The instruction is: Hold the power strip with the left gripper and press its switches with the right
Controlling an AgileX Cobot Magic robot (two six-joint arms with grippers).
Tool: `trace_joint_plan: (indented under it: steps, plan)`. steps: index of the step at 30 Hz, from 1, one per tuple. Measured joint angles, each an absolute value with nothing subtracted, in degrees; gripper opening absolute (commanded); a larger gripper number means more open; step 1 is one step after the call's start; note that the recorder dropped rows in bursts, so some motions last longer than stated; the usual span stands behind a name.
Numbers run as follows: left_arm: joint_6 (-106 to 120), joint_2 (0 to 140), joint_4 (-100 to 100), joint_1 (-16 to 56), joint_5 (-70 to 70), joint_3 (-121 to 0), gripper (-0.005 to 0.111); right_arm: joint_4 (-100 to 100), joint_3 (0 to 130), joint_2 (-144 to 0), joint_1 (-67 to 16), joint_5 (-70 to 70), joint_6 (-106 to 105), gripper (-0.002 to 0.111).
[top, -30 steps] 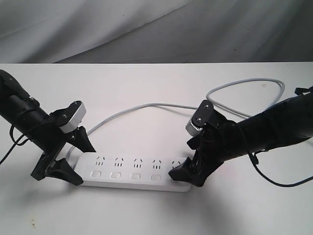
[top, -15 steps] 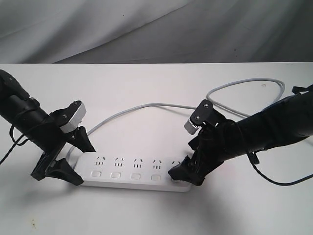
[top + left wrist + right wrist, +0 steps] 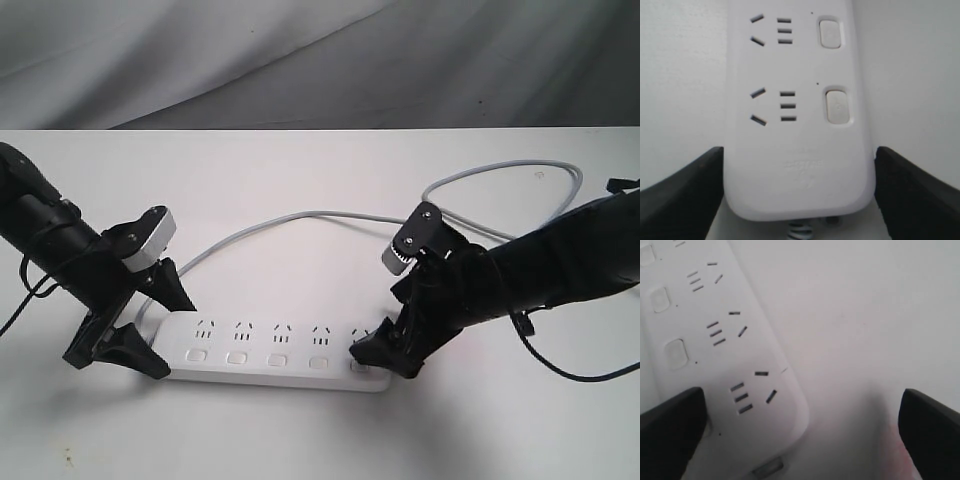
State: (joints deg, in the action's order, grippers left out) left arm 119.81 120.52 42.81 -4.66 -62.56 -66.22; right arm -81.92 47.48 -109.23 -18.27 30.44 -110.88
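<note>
The white power strip lies flat near the table's front. My left gripper straddles its cord end, and in the left wrist view its black fingers touch both long sides of the power strip, shut on it. Two switches show just ahead of that grip. My right gripper stands open at the far end. One of its fingers rests on the power strip where the last switch lies, hiding it; the other hangs off to the side. Several other switches show in a row.
The grey cord runs from the strip's left end across the white table and loops at the back right. A grey cloth backdrop hangs behind the table's far edge. Loose black cables trail under the right arm.
My right gripper has shifted only slightly at the strip's far end, first a little left, then back right. The left gripper and the strip have not moved.
</note>
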Motion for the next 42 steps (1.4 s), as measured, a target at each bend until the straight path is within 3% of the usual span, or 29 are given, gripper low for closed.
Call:
trace_joint_plan:
  steps: [19, 34, 42]
  plan:
    - [119.81, 120.52, 42.81, -4.66, -62.56, -66.22, 0.054, -90.91, 46.97, -78.84, -18.27, 17.33, -110.45, 0.095]
    - [119.81, 120.52, 42.81, -4.66, -62.56, -66.22, 0.054, -99.33, 46.84, -48.08, -18.27, 16.48, -109.82, 0.095]
    - [119.81, 120.52, 42.81, -4.66, -62.56, -66.22, 0.054, -99.81, 38.78, -37.41, -18.27, 16.48, -109.82, 0.095]
